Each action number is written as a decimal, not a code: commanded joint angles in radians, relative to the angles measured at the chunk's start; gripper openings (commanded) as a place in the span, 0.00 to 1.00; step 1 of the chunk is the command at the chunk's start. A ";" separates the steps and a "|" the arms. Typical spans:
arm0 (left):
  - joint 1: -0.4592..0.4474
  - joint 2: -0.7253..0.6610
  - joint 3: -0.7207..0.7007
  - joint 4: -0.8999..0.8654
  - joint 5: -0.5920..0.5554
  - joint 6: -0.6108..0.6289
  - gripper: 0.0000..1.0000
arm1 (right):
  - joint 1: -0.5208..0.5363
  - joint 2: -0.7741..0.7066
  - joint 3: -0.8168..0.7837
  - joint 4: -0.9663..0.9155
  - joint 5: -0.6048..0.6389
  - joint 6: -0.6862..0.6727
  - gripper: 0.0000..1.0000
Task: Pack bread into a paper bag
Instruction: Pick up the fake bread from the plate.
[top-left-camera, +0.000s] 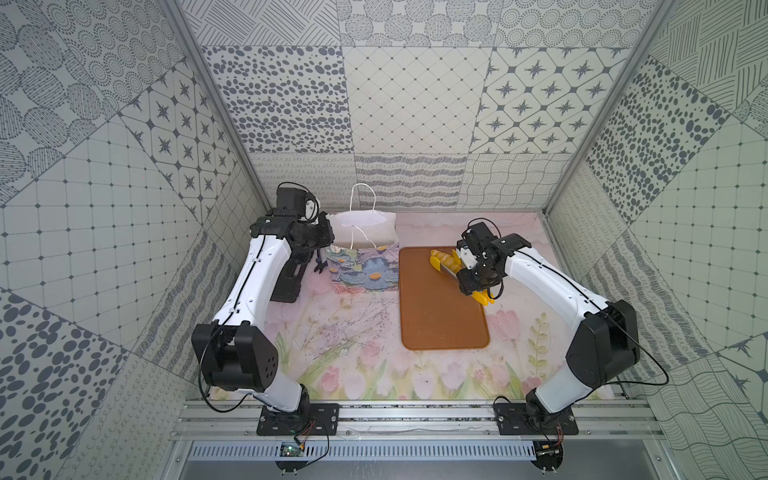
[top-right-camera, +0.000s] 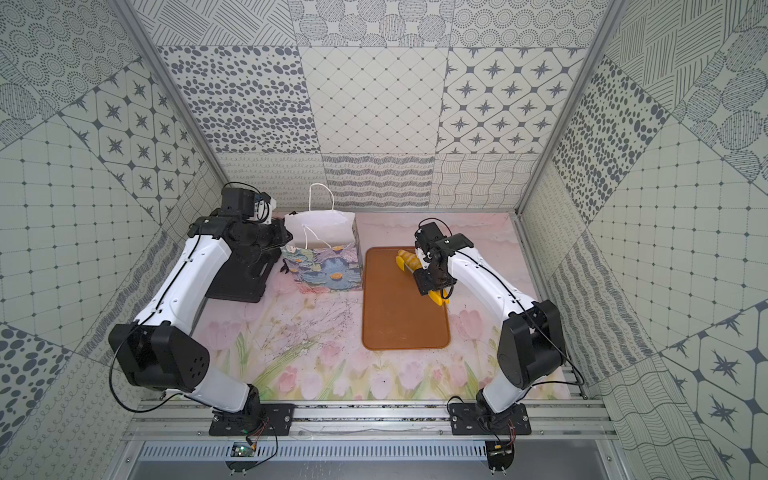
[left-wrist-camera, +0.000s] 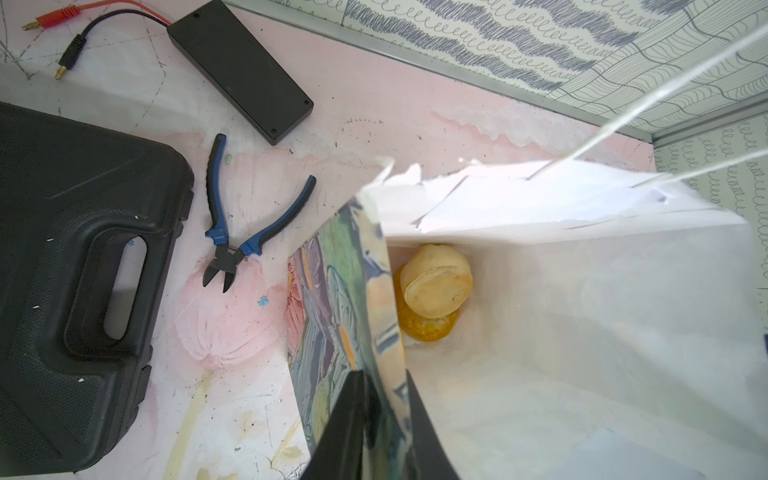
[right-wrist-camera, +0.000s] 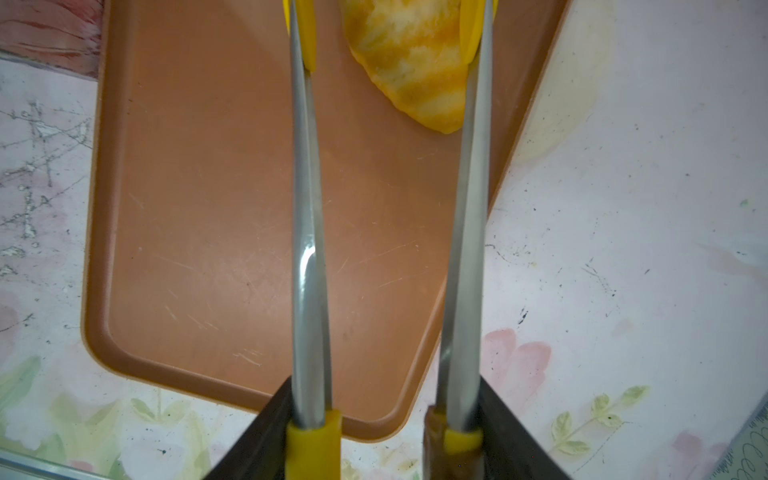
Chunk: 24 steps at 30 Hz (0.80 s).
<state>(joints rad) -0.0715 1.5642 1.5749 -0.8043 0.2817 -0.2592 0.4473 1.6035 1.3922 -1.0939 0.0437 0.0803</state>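
Note:
The white paper bag (top-left-camera: 361, 266) (top-right-camera: 328, 266) with its flower print stands open at the back left. My left gripper (left-wrist-camera: 384, 386) is shut on its printed side wall near the rim. Inside the bag (left-wrist-camera: 582, 332) a round bun (left-wrist-camera: 436, 286) lies on another golden piece (left-wrist-camera: 424, 328). My right gripper (right-wrist-camera: 384, 386) (top-left-camera: 471, 282) is shut on the handles of the yellow-tipped tongs (right-wrist-camera: 307, 249). The tong tips straddle a striped bread (right-wrist-camera: 411, 62) (top-left-camera: 446, 258) (top-right-camera: 409, 257) at the far end of the brown tray (top-left-camera: 440, 324). One tip touches the bread; the other stands a little apart.
Left of the bag, under my left arm, lies a black case (left-wrist-camera: 75, 291) (top-left-camera: 286, 282). Blue-handled pliers (left-wrist-camera: 232, 249) and a flat black box (left-wrist-camera: 241, 70) with red and black leads lie beside it. Patterned walls close in the back and sides.

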 joint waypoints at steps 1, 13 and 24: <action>0.000 0.002 0.015 -0.007 0.003 0.018 0.16 | 0.002 -0.061 -0.010 -0.008 -0.035 0.033 0.62; -0.001 -0.002 0.005 -0.001 0.015 0.014 0.16 | 0.005 -0.098 -0.051 0.020 0.029 0.080 0.60; -0.001 0.000 0.008 -0.001 0.018 0.014 0.16 | 0.005 -0.039 -0.027 0.044 -0.006 0.076 0.60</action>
<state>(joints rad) -0.0715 1.5642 1.5749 -0.8043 0.2821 -0.2592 0.4492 1.5536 1.3457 -1.0992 0.0475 0.1497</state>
